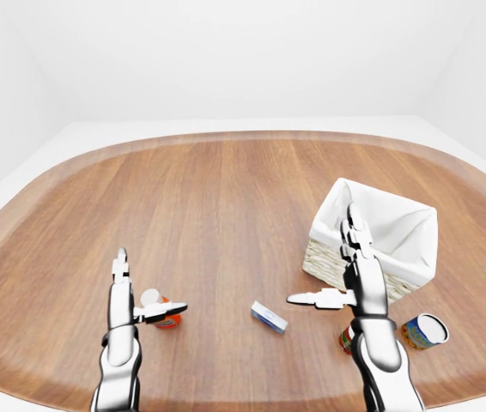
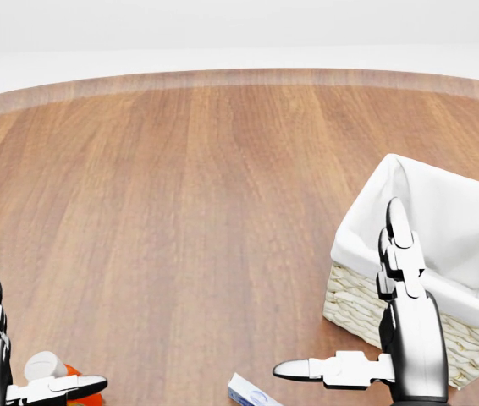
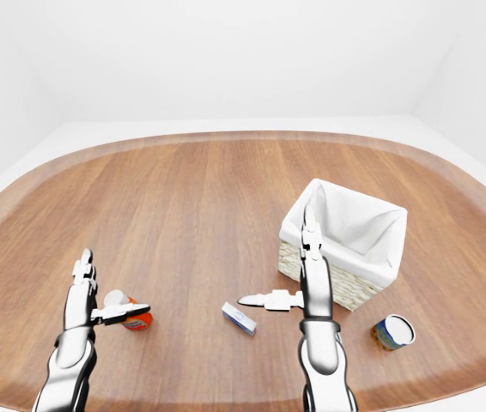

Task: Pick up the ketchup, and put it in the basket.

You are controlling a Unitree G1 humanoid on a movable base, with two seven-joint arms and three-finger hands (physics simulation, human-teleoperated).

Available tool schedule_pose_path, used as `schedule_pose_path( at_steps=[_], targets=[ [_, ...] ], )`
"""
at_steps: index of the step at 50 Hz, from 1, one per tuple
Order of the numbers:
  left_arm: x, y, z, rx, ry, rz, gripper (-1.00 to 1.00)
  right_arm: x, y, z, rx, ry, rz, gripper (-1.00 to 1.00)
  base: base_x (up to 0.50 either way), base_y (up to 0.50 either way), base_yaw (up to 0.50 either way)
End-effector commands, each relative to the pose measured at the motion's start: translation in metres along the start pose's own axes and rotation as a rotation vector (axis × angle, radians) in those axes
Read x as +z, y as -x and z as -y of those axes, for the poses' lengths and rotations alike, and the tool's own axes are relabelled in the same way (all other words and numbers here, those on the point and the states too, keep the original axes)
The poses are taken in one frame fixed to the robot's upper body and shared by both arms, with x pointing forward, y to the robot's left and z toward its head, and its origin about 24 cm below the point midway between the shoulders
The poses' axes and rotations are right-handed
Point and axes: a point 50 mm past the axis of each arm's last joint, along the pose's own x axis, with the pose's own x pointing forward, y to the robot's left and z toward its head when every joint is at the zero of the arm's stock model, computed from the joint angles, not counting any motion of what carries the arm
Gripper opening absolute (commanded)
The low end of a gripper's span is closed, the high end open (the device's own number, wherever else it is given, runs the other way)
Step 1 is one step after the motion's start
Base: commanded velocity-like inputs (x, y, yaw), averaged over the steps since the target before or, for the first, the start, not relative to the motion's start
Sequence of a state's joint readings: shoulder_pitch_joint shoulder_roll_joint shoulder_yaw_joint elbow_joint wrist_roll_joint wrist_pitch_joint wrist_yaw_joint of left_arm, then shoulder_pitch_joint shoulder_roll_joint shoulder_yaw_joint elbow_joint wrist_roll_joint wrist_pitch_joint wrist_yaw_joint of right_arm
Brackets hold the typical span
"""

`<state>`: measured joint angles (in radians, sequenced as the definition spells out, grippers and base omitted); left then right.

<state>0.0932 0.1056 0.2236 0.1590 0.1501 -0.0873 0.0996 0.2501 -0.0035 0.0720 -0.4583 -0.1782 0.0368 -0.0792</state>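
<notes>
Wooden oval tabletop under blank white walls. Left of the basket, the left hand is spread open above the ketchup, a small orange-red bottle lying on its side (white cap up-left); likely light, rigid and slick, best gripped across the body. Near the basket's left edge: a blue-white packet, then the open, empty right hand.
</notes>
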Motion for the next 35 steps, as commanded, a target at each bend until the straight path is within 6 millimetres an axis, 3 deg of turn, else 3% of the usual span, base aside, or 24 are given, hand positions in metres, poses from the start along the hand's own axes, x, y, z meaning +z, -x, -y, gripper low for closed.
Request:
schedule_pose_path(
  at_steps=[1,35],
  targets=[
    [-0.026,-0.003,-0.01,0.05,-0.059,-0.111,1.0,0.0,0.0,0.001,-0.003,-0.001,-0.001,1.0,0.0,0.0,0.0],
    [-0.046,-0.007,-0.006,0.046,-0.095,-0.205,1.0,0.0,0.001,0.0,0.001,0.0,0.001,1.0,0.0,0.0,0.0]
  ],
)
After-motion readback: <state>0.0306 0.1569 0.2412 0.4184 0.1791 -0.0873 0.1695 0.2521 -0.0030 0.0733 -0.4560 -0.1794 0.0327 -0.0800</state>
